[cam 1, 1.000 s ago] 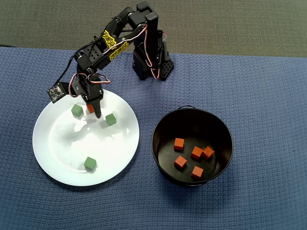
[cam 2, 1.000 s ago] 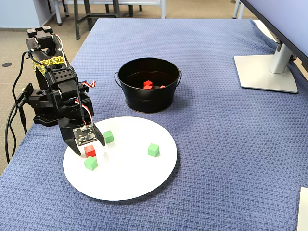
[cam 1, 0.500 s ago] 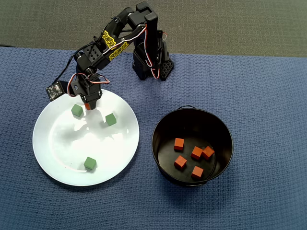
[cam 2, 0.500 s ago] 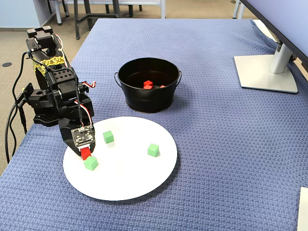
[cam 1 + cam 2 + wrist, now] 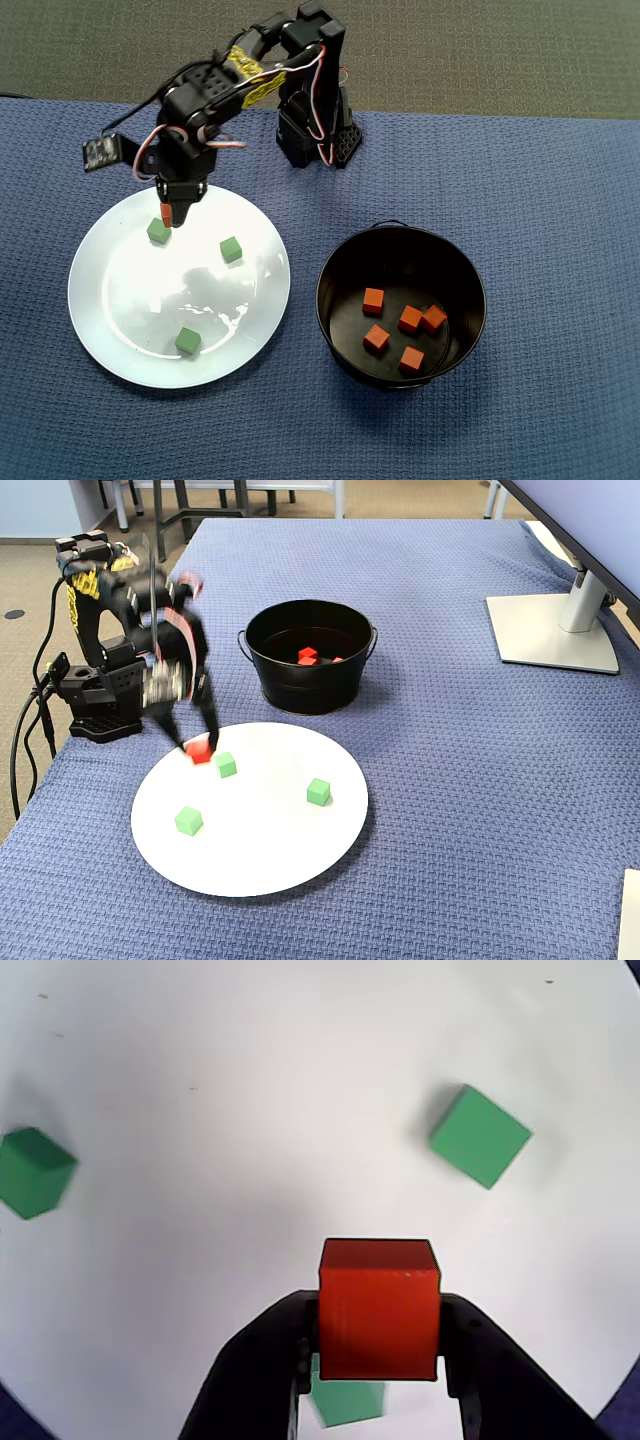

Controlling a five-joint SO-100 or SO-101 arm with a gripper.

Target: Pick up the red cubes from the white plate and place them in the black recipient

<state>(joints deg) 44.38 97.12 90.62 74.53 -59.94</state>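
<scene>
Red-orange and matte, one red cube [image 5: 379,1307] sits clamped between the two black fingers [image 5: 250,1370] of the gripper [image 5: 166,213], its sides pressed by both jaws; in the fixed view it hangs above the near-arm edge of the white plate [image 5: 270,865], though motion blur there hides whether it clears the surface. Below the gripper in the wrist view lie three green cubes: one [image 5: 479,1135] ahead and to the right, one [image 5: 33,1171] off to the left, one [image 5: 345,1401] partly hidden under the held cube. Well apart from the gripper, to its right in the overhead view, stands the black recipient [image 5: 340,262], with five more red cubes [image 5: 399,333] resting on its floor.
</scene>
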